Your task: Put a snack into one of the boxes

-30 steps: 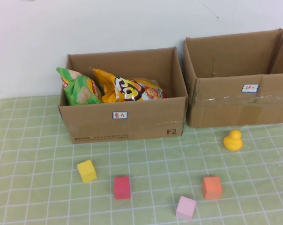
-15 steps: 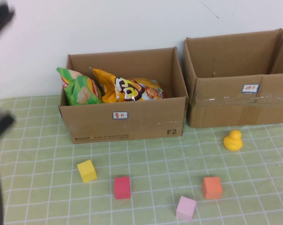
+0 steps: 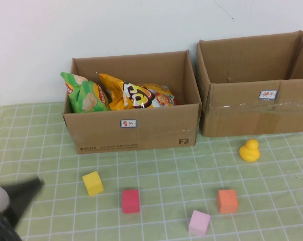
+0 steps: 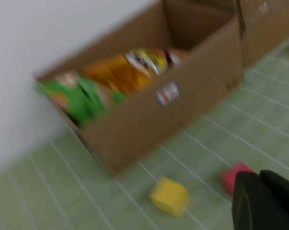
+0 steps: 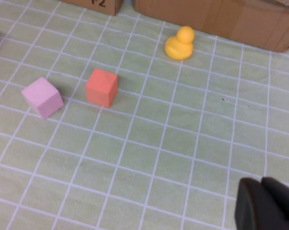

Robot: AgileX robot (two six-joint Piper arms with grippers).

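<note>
A green chip bag [image 3: 84,93] and orange-yellow chip bags [image 3: 136,94] stand inside the left cardboard box [image 3: 141,131]. The right cardboard box [image 3: 242,113] shows no contents from here. My left gripper [image 3: 31,187] is a blurred dark shape at the table's front left corner, well short of the boxes, with its fingers together and empty. In the left wrist view, the left gripper [image 4: 258,176] faces the left box [image 4: 183,110] and the green bag [image 4: 72,96]. My right gripper [image 5: 261,181] is out of the high view; it hovers shut over bare cloth.
On the green checked cloth lie a yellow cube [image 3: 93,183], a red cube [image 3: 131,201], a pink cube [image 3: 199,222], an orange cube [image 3: 226,201] and a yellow duck [image 3: 249,150] in front of the right box. A white wall stands behind the boxes.
My left arm has come into the high view, first blurred along the left edge, now at the front left corner. The bags, boxes, cubes and duck have not moved.
</note>
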